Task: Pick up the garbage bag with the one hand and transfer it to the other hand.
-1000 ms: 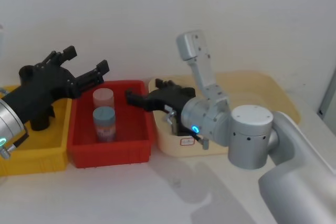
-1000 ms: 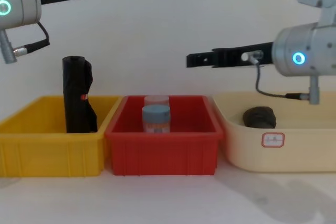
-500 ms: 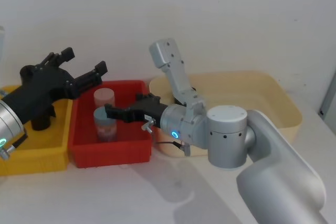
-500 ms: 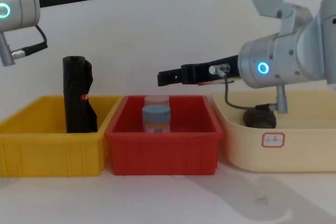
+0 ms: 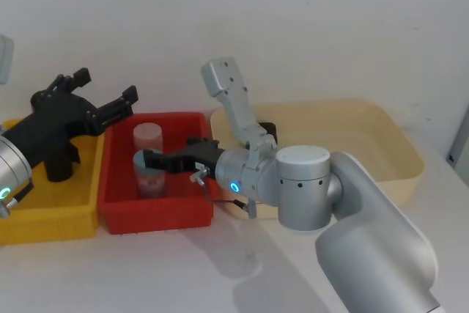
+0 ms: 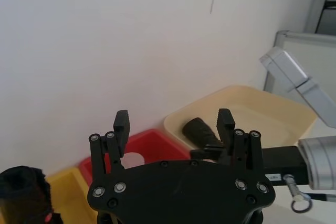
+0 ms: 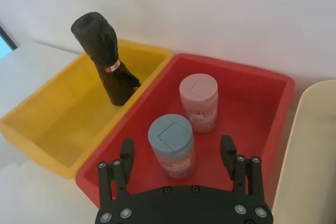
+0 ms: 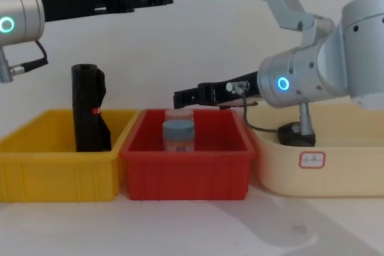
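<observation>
The garbage bag [image 8: 294, 133] is the blue-lidded jar in the red bin. A black roll lies in the cream bin [image 8: 354, 166], also seen as a dark cylinder [image 6: 200, 130] in the left wrist view and partly hidden behind my right arm [image 5: 268, 130] in the head view. My right gripper [image 8: 180, 96], on the arm with the blue ring, is open and empty. It hovers over the red bin [image 7: 247, 129], with its fingertips [image 7: 126, 148] just above the blue-lidded jar. My left gripper [image 5: 104, 87], on the arm with the green ring, is open and empty, high above the seam between the yellow and red bins.
A black roll with a red mark [image 8: 90, 109] stands upright in the yellow bin [image 8: 54, 172]. The red bin holds a blue-lidded jar [image 7: 171, 142] and a pink-lidded jar [image 7: 198, 102]. All three bins stand side by side against a white wall.
My right gripper swung left, from above the cream bin to over the red bin, and dropped lower. My left gripper drew back slightly to the left. The garbage bag stayed where it was.
</observation>
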